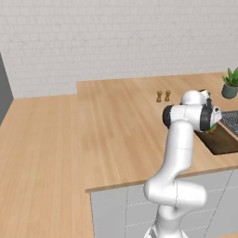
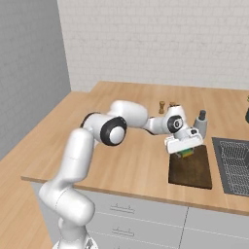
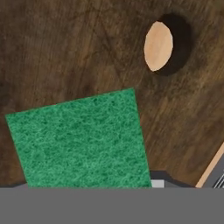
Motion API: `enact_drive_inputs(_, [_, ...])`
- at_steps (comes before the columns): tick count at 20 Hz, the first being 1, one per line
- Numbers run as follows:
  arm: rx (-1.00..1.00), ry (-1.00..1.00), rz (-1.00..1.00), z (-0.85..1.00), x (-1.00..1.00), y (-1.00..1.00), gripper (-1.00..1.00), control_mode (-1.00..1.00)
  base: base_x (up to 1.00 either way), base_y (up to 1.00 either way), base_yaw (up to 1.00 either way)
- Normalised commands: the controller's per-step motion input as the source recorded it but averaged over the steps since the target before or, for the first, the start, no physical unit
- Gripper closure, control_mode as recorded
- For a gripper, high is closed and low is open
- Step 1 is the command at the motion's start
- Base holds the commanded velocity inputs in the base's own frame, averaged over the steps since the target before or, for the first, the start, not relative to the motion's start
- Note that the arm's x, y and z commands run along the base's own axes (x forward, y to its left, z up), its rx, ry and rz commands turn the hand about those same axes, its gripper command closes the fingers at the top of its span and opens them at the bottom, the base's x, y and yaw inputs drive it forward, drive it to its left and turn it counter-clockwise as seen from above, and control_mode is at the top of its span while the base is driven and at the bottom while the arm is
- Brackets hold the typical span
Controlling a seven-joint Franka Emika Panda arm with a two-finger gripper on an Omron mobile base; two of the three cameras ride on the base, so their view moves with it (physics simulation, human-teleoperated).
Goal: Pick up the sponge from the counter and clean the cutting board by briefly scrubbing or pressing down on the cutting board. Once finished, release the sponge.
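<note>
A white robot arm reaches across a light-wood bench [image 2: 121, 160] toward a dark brown cutting board [image 2: 192, 172], which lies flat at the centre right of the right base view, near the bench's front edge. The fingers [image 2: 185, 151] hang over the far end of the board, pointing down, with the green sponge [image 2: 185, 153] clamped between them; a sliver of green shows just under the white hand. Whether the sponge touches the board cannot be told from this view.

In the hand view, the sponge [image 3: 81, 142] fills the lower left of the frame as a rough green rectangle, tilted slightly, with the board's dark wood grain [image 3: 65, 48] behind it. A round hole in the board [image 3: 158, 46] sits at the upper right, showing pale bench beneath.

In the left base view, the board [image 1: 223, 142] lies at the right edge, partly hidden by the arm. A potted plant [image 1: 230, 83] stands in the upper right, and two small brown shakers [image 1: 163, 96] stand mid-bench. A dark grey gridded sink [image 2: 236, 163] lies just beside the board.
</note>
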Motion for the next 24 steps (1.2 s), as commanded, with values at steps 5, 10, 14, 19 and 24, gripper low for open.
enact_drive_inputs(5, [-0.04, 0.0, -0.02, -0.47, 0.77, 0.32, 1.0, -1.0, 0.0, 0.0, 0.0])
enact_drive_inputs(10, [-0.08, 0.0, -0.03, -0.48, 0.69, 0.6, 1.0, -1.0, 0.0, 0.0, 0.0])
enact_drive_inputs(14, [-0.11, 0.0, -0.05, -0.46, 0.09, 0.33, 1.0, -1.0, 0.0, 0.0, 0.0])
enact_drive_inputs(19, [-0.05, 0.06, -0.05, -0.41, -0.39, 0.03, 1.0, -1.0, 0.0, 0.0, 0.0])
enact_drive_inputs(24, [-0.01, 0.16, 0.0, -0.36, -0.71, -0.01, 1.0, -1.0, 0.0, 0.0, 0.0])
